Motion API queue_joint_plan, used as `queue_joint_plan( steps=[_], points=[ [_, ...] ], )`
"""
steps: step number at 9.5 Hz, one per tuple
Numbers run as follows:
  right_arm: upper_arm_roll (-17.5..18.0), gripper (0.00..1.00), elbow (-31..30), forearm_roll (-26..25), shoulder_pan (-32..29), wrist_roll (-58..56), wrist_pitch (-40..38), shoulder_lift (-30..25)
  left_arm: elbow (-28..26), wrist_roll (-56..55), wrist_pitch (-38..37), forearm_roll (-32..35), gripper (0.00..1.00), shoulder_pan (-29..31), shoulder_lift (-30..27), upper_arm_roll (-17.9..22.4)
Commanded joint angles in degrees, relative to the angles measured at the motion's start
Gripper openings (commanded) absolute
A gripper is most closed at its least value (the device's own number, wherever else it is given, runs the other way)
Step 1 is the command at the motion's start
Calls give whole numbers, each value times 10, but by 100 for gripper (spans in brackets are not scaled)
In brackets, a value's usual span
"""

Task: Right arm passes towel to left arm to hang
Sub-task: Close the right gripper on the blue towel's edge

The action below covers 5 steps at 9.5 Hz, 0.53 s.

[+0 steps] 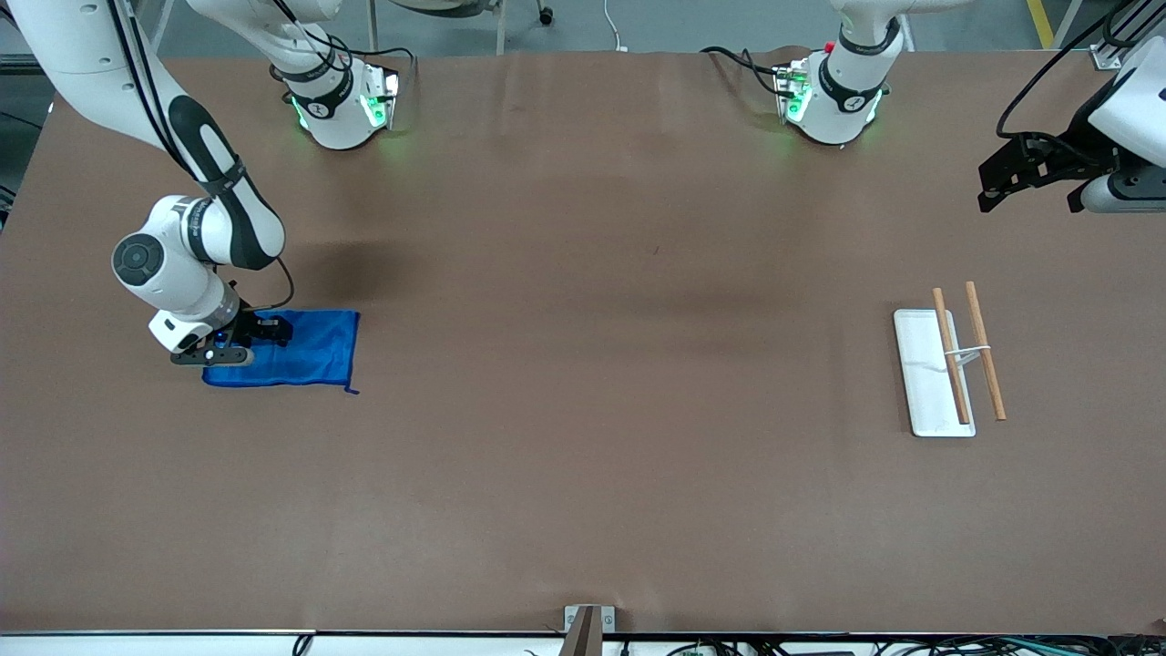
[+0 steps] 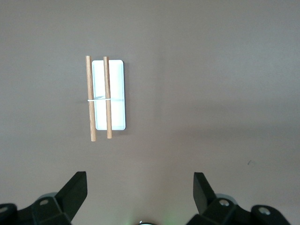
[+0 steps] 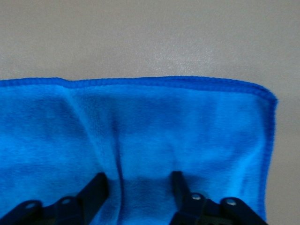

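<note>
**Grasp step: my right end effector is down on the towel, handover not yet begun**

The brown table (image 1: pixel 583 510) carries just two things, well apart. My right arm (image 1: pixel 196 241) reaches down toward the 9 o'clock edge of the front view, at its own end of the table. My left arm (image 1: pixel 1134 109) waits up in the air at about 2 o'clock.

The towel (image 1: pixel 314 351) lies flat on the table at 9 o'clock. It is a bright blue, soft-napped rectangle with a darker stitched hem. A small loop (image 1: pixel 351 390) trails from the corner at its 5 o'clock. In the right wrist view the towel (image 3: pixel 154 126) shows a shallow crease running in between my fingers. At 3 o'clock on the table stands the hanging rack (image 1: pixel 947 364), a white base carrying two wooden rods.

My right end effector (image 1: pixel 273 330) sits on the towel's edge toward the right arm's end of the table. Its fingers (image 3: pixel 96 187) stand narrowed but apart, astride that crease. I cannot see cloth pinched between them. My left end effector (image 1: pixel 1011 178) hangs over the table with its fingers (image 2: pixel 75 187) spread wide and holding nothing. The rack (image 2: pixel 108 98) lies in plain view below it.

I judge this the first step, the pickup. Next I need a firm pinch on the gathered fold. Then comes a lift high enough that the cloth hangs free for the left end effector to take.
</note>
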Motion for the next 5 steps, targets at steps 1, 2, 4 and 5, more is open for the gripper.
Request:
queue_joint_plan(
  steps=[1, 2, 4, 5],
  points=[
    [4, 0, -5, -4, -4, -5, -20, -2, -3, 9, -7, -6, 100, 4, 11, -3],
    [5, 0, 9, -4, -2, -6, -74, -14, -3, 9, -7, -6, 100, 4, 12, -3],
    [6, 0, 74, -2, 0, -5, -224, -47, -3, 9, -7, -6, 100, 4, 11, -3],
    [6, 0, 118, 2, 3, -4, -300, -53, -3, 9, -7, -6, 100, 4, 11, -3]
  ],
)
